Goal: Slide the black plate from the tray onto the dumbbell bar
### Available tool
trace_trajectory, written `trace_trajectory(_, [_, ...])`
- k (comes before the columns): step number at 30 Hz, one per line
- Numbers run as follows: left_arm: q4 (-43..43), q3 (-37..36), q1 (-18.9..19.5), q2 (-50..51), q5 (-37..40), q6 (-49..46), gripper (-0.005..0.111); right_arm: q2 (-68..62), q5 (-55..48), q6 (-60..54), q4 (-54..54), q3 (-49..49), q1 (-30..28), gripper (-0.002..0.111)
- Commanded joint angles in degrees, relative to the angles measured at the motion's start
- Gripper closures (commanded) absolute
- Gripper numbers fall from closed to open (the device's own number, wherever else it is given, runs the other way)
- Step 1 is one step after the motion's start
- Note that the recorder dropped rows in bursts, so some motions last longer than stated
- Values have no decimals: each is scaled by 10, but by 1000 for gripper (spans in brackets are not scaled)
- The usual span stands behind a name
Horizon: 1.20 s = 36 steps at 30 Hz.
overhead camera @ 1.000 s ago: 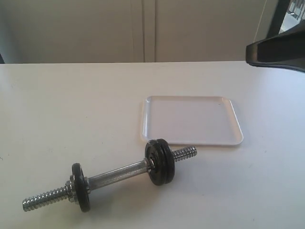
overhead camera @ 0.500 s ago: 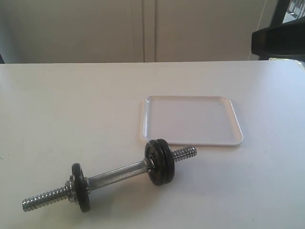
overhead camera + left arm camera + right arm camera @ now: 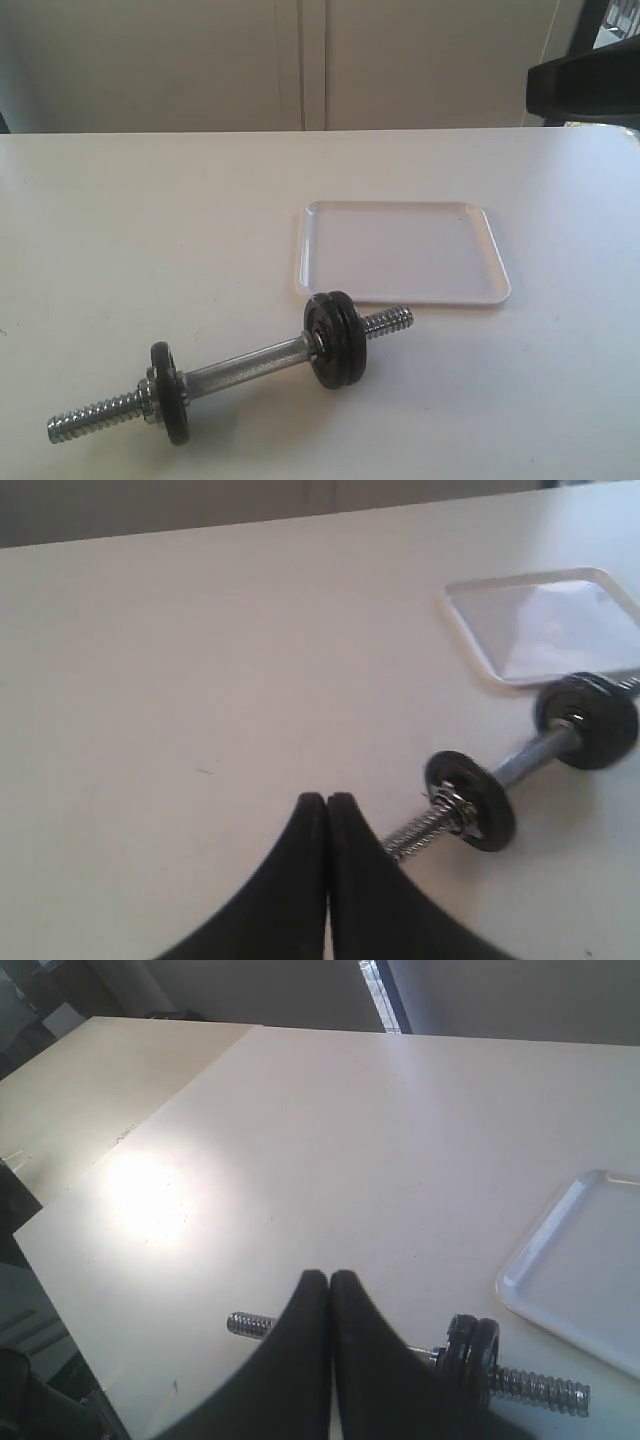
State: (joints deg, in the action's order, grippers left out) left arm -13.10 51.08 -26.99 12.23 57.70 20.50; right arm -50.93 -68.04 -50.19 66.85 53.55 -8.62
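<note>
Right arm (image 3: 585, 85) drawn back beyond tray (image 3: 400, 297); plate (image 3: 335, 352) seated on bar (image 3: 250, 362) beside tray; left claw (image 3: 327, 800), right claw (image 3: 330, 1278) closed, empty; task judged done

Nothing readable in any of the views tbh, no text, logos or numbers. If the black plates (image 3: 335, 340) on the dumbbell bar (image 3: 248, 365) have cast markings, they're too small and blurry to make out

Right wrist view: the right tool (image 3: 330, 1278) hides the middle of the dumbbell bar (image 3: 535, 1388); the tray (image 3: 590, 1270) is cut by the edge. Exterior view: the right arm (image 3: 585, 85), far right, is cropped.
</note>
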Motion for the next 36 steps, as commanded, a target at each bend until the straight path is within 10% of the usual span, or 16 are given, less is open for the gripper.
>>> trace_trajectory(1, [3,-4,155,-12,-2,3,107,2,1,-5,4,-3,2,108])
trace_trajectory(4, [3,-4,206,-64,-2,3,107,2,3,-15,4,-3,2,108])
trace_trajectory(22, [-63,-4,212,-122,-5,1,107,2,4,-15,4,-3,2,108])
trace_trajectory(36, [79,-189,212,-122,-453,-114,107,2,5,-15,4,-3,2,108])
